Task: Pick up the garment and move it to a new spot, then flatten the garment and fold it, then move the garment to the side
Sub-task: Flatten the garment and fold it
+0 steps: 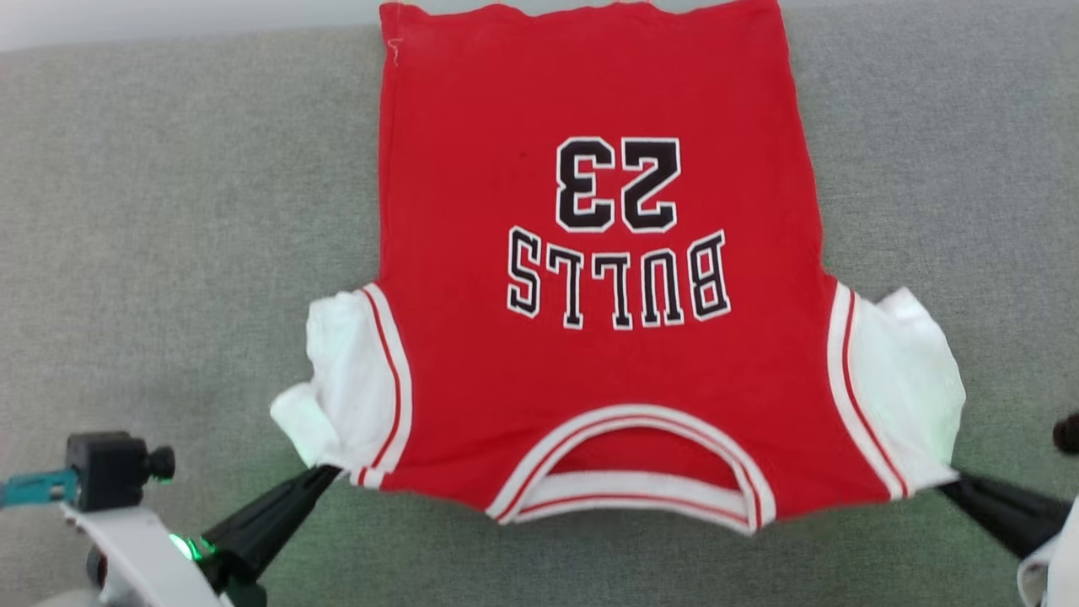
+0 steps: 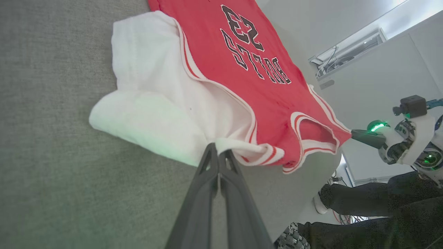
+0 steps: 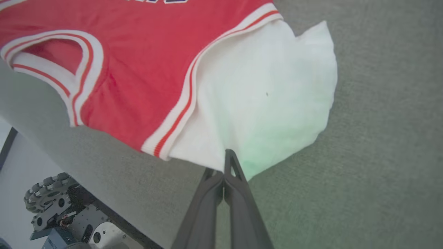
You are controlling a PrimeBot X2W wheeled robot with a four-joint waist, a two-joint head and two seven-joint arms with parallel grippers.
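Left jaws and right jaws closed, pinching shirt (image 1: 590, 354) shoulder corners; uneven pull could slip the shallow grip.

1. Garment (image 1: 607, 354): red jersey with white sleeves and red-and-white striped trim at neck and armholes. Black, white-outlined "BULLS" and "23".
2. Spread printed side up on the grey surface (image 1: 169, 211). Neckline near, hem far, so the lettering reads upside down from the near side.
3. Left sleeve bunched and folded; right sleeve fanned out, lightly creased.
4. Near shoulder corners pinched: left end effector (image 1: 330, 472) on the left, right end effector (image 1: 948, 479) on the right.
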